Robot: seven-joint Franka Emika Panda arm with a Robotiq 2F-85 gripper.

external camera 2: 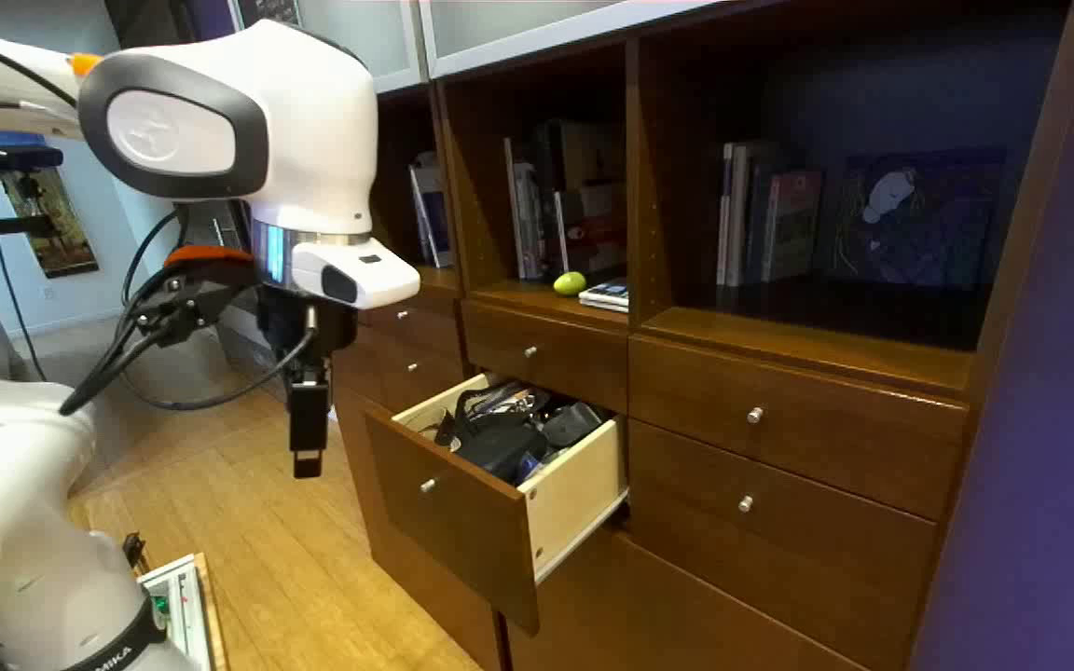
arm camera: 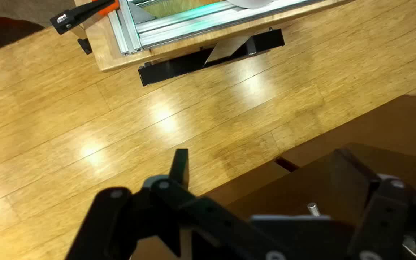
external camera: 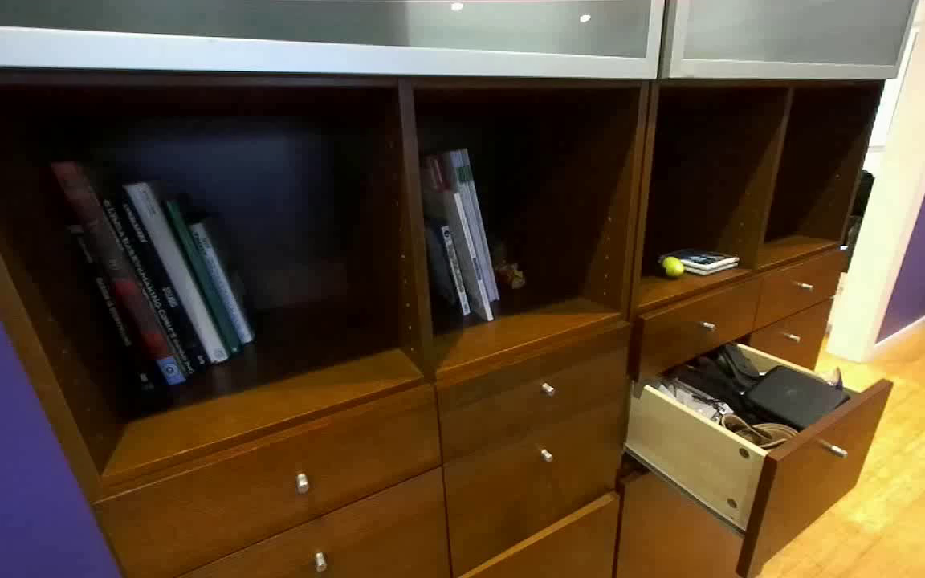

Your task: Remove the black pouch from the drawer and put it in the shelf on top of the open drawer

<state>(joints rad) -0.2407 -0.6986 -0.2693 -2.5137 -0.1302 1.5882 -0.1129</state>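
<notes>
The black pouch (external camera: 797, 397) lies near the front of the open drawer (external camera: 695, 433), on top of mixed items. In an exterior view the pouch (external camera 2: 500, 449) shows inside the drawer (external camera 2: 584, 485), behind its front panel. The open shelf (external camera: 695, 289) is above the drawer, with one closed drawer between; the shelf (external camera 2: 509, 294) shows in both exterior views. My gripper (external camera 2: 308, 457) points down, outside the drawer and in front of it. In the wrist view the gripper (arm camera: 269, 166) has its fingers wide apart with nothing between them. The pouch cannot be made out there.
A green-yellow ball (external camera: 673, 266) and thin books (external camera: 703, 262) sit on that shelf. Upright books (external camera 2: 584, 224) stand farther back. The drawer's knob (arm camera: 313, 208) and wooden floor (arm camera: 193, 119) show below the gripper. The robot's base frame (arm camera: 193, 25) stands on the floor.
</notes>
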